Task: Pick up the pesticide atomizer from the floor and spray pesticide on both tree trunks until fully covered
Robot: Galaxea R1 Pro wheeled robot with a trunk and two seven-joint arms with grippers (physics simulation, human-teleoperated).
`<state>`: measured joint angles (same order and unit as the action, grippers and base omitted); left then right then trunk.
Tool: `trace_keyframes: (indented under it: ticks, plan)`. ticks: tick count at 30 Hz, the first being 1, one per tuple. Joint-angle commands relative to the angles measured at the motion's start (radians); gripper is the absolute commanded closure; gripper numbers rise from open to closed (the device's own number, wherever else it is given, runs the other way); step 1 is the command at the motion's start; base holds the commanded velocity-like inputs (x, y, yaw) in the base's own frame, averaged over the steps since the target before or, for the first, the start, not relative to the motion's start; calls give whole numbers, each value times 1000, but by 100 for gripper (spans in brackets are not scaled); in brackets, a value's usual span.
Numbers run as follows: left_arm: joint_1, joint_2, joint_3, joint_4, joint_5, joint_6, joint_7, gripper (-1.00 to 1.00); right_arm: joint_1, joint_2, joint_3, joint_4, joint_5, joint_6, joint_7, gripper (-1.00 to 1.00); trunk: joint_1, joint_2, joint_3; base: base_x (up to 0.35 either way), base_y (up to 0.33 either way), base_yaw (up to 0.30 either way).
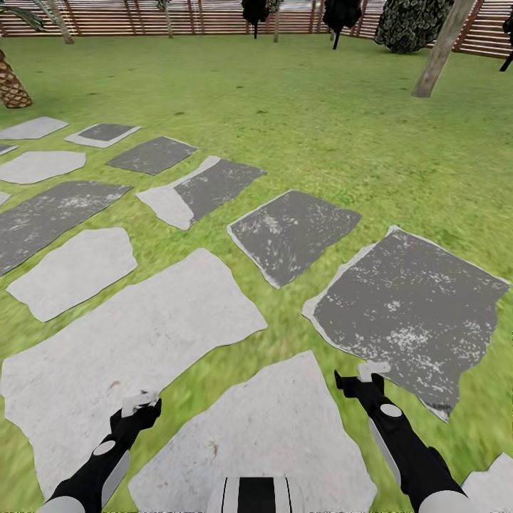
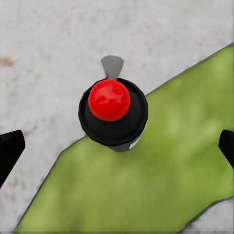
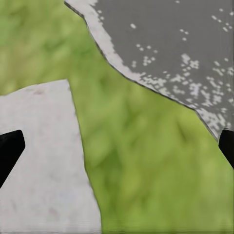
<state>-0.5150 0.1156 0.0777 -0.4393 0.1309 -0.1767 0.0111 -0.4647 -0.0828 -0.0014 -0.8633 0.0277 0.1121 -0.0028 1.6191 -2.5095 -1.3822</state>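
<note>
The pesticide atomizer [image 2: 113, 113] shows from above in the left wrist view as a black round body with a red knob and a grey nozzle. It stands where a strip of grass meets a pale slab. My left gripper [image 2: 117, 151] hangs open above it, its fingertips wide on either side and not touching. In the head view the left gripper [image 1: 139, 405] is low at the left over a pale paving slab [image 1: 135, 335]. My right gripper [image 1: 370, 374] is open over grass beside a dark slab [image 1: 413, 306]. One grey-beige tree trunk [image 1: 440, 51] leans at the far right.
Grey and pale stone slabs [image 1: 288, 231] run across the lawn [image 1: 320, 121] from the near ground to the left. A scaly palm stump [image 1: 11, 85] stands far left. Dark conifers [image 1: 342, 14] and a bush [image 1: 410, 25] line the slatted wooden fence [image 1: 214, 18] at the back.
</note>
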Motion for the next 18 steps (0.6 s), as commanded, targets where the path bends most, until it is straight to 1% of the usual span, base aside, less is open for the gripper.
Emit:
trace_keyframes:
  ticks: [1, 10, 18]
  plan:
    - [0, 1, -3, 1, 10, -3, 1, -100, 0, 0, 0, -2, 3, 6, 0, -100, 0, -1, -5, 0, 0, 2]
    - [0, 0, -4, 2, 10, -5, 1, -100, 0, 0, 0, -2, 3, 5, 0, -100, 4, -3, -50, 0, 0, 0]
    - [0, -1, -5, 4, 9, -8, 0, -100, 0, 0, 0, 0, 3, 5, 0, -100, 4, -3, -55, 0, 0, 0]
